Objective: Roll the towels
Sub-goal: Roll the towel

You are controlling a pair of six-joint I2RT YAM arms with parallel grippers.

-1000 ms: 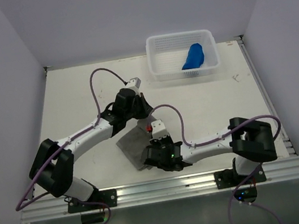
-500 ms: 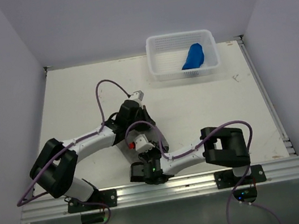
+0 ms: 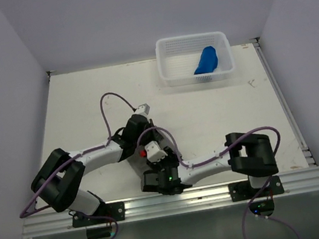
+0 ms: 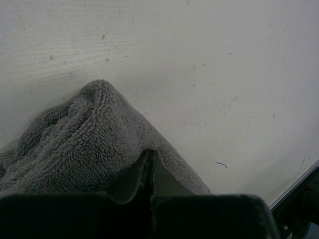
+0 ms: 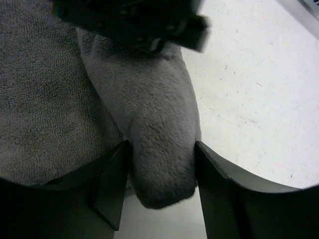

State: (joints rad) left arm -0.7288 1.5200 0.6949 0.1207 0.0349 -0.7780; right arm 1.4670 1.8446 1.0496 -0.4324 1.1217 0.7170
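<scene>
The grey towel [image 4: 75, 134] lies on the white table near the front edge; in the top view both arms almost hide it. My left gripper [image 4: 149, 153] is shut, pinching a raised edge of the grey towel. My right gripper [image 5: 162, 169] has its fingers [image 5: 112, 184] on either side of a thick rolled fold of the grey towel [image 5: 154, 124] and presses on it. The two grippers are close together [image 3: 147, 158]. The blue towel [image 3: 205, 60] lies bunched in the white basket [image 3: 165, 63] at the back right.
The metal rail [image 3: 173, 200] runs along the table's front edge just behind the grippers, and it shows in the left wrist view [image 4: 299, 194]. Purple cables [image 3: 105, 104] loop above both arms. Bare table [image 3: 83, 101] stretches between the arms and the basket.
Both grippers have drawn toward the front edge and closer together. The right gripper swung left over the grey towel, which lay partly flat before and is now bunched under the arms.
</scene>
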